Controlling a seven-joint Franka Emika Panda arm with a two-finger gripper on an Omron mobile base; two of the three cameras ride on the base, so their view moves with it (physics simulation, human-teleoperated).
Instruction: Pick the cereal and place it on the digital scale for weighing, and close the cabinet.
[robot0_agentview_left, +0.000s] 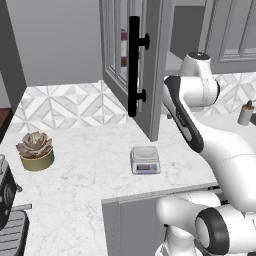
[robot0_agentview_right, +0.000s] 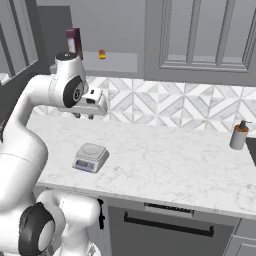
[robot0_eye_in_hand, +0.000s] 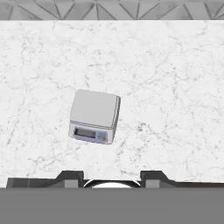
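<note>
- Cereal (robot0_agentview_right: 74, 43), a dark purple box, stands upright on the shelf of the open cabinet (robot0_agentview_left: 155, 65), well above the counter (robot0_agentview_right: 165, 150). In the left base view it is a sliver of colour behind the glass-paned door, partly masked by the black bar handle (robot0_agentview_left: 134, 65).
- The open door juts out over the counter beside the arm's upper links. A reach up to the shelf could clip its edge or handle, and a later push to close it could catch the arm.
- A small orange-topped item (robot0_agentview_right: 102, 54) sits near the box on the same shelf and could be knocked in a sideways approach. I cannot make out what it is.
- The digital scale (robot0_eye_in_hand: 95, 116) lies bare on the marble directly under the hand, its top plate free. It is light and little wider than the box, so an off-centre or tilted set-down could tip the cereal or shove the scale.
- The gripper (robot0_eye_in_hand: 112, 177) holds nothing. Only two dark fingertip stubs (robot0_eye_in_hand: 70, 177) show, set well apart, so it looks wide.
</note>
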